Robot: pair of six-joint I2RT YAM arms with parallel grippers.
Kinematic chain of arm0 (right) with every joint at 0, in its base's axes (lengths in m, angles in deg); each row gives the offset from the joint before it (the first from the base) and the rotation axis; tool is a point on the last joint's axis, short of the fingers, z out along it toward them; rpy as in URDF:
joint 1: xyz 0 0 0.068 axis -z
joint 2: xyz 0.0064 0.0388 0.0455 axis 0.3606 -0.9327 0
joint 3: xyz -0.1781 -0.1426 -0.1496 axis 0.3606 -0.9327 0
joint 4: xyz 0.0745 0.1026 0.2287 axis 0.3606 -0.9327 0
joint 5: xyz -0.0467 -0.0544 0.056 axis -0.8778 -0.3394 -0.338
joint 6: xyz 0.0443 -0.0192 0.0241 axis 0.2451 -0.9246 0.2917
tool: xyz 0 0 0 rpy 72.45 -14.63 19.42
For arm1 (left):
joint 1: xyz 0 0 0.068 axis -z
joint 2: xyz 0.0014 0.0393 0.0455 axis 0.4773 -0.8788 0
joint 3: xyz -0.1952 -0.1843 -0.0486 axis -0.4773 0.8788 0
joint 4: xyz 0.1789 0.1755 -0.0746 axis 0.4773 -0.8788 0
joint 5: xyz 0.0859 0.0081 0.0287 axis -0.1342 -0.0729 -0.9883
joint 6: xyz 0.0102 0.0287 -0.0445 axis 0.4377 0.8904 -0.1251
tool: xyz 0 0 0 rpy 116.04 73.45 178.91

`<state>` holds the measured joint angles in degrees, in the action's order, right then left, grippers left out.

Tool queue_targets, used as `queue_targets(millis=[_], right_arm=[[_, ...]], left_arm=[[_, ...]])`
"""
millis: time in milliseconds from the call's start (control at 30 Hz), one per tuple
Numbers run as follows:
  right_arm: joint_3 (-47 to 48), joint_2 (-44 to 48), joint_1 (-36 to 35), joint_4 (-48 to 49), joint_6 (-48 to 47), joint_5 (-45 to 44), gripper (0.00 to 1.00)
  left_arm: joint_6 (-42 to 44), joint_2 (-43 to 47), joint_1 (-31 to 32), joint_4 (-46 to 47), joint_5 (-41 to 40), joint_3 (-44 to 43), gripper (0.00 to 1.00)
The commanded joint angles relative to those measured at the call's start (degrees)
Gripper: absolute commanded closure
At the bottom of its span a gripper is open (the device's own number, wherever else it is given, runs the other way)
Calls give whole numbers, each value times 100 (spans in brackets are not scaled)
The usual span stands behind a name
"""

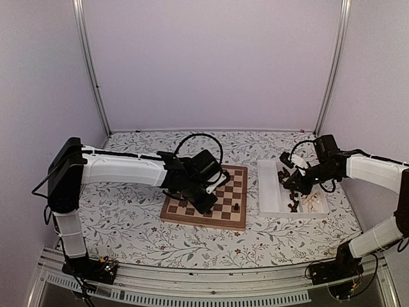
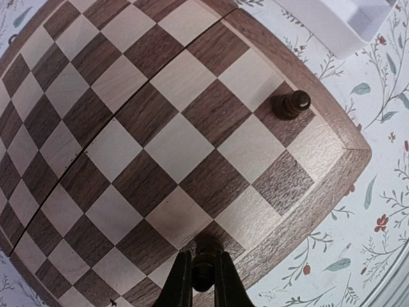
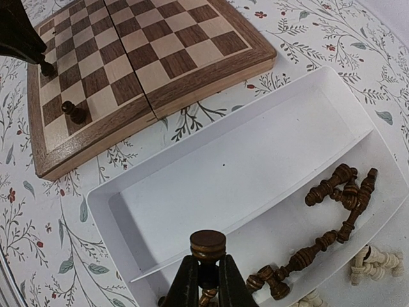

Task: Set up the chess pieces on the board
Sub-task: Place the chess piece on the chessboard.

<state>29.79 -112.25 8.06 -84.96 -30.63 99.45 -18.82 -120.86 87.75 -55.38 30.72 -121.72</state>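
Observation:
The wooden chessboard [image 1: 208, 199] lies mid-table; it also shows in the left wrist view [image 2: 160, 147] and the right wrist view [image 3: 147, 51]. One dark piece [image 2: 292, 104] stands near the board's corner, also in the top view [image 1: 237, 207] and the right wrist view [image 3: 75, 112]. My left gripper [image 2: 203, 272] is shut on a dark piece [image 2: 204, 259] held at a dark square by the board's edge. My right gripper [image 3: 206, 275] is shut on a dark piece [image 3: 208, 246], base up, above the white tray [image 3: 211, 166]. Several dark pieces [image 3: 332, 204] and cream pieces [image 3: 374, 262] lie in the tray.
The white compartment tray [image 1: 270, 192] sits right of the board on the floral tablecloth [image 1: 128, 224]; its near-board compartment holds nothing. Metal frame posts [image 1: 89, 64] and walls close in the back and sides.

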Motion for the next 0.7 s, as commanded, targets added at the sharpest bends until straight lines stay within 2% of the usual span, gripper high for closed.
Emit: queue_targets(millis=[0, 133, 467, 667], right_arm=[[35, -66, -10, 26, 33, -9, 91], [39, -90, -13, 20, 32, 0, 91], [51, -137, -13, 4, 46, 4, 91], [57, -146, -14, 2, 50, 3, 91]], left_arm=[[-115, 232, 104, -116, -123, 89, 100], [-118, 218, 113, -122, -124, 108, 96], [-80, 387, 114, -275, -63, 11, 55], [-94, 677, -3, -160, 102, 6, 43]])
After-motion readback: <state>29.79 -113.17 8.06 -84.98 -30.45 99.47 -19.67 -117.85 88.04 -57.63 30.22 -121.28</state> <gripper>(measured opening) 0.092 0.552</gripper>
